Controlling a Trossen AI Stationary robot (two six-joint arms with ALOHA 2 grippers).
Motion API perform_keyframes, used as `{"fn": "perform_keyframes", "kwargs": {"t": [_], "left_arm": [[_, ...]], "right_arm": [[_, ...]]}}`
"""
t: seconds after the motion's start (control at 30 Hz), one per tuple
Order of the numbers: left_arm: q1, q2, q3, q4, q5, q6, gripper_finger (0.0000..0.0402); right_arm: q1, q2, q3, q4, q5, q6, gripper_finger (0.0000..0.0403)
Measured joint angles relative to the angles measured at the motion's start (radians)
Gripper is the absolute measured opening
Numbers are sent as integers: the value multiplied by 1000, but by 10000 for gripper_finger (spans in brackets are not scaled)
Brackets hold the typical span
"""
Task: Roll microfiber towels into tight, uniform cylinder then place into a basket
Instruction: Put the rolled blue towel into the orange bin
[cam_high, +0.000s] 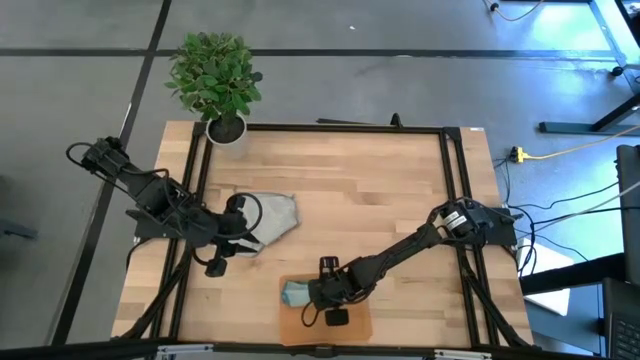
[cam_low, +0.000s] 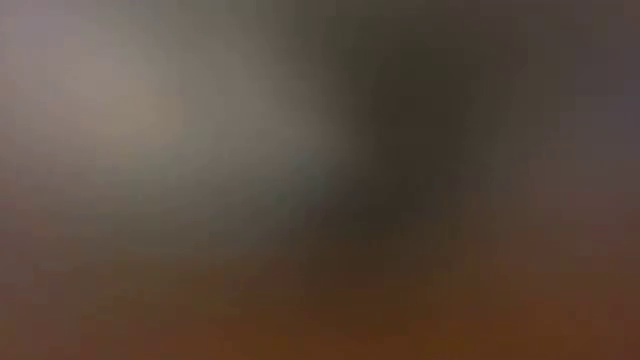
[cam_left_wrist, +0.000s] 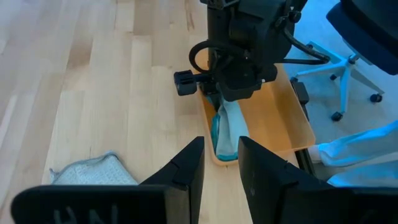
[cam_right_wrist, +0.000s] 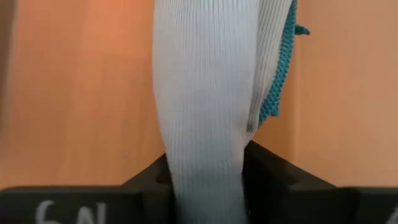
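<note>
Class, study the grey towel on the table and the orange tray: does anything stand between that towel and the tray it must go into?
Partly. The grey towel lies under the left gripper. The wood toward the basket looks bare, but the right gripper hangs over the basket, the teal towel between its fingers.

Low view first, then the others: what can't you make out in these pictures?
- Low view: wholly blurred; nothing identifiable.
- High view: the right gripper covers most of the blue towel in the orange tray.
- Right wrist view: the towel fills the picture between the jaws; its far end is cut off.
</note>
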Motion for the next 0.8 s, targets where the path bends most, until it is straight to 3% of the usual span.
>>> {"fn": "perform_keyframes", "kwargs": {"t": [0.37,0.8], "left_arm": [[0,0,0,0,0,0,89],[0,0,0,0,2,-4,89]], "right_arm": [[0,-4,0,0,-4,78,215],[0,-10,94,-11,6,124,205]]}}
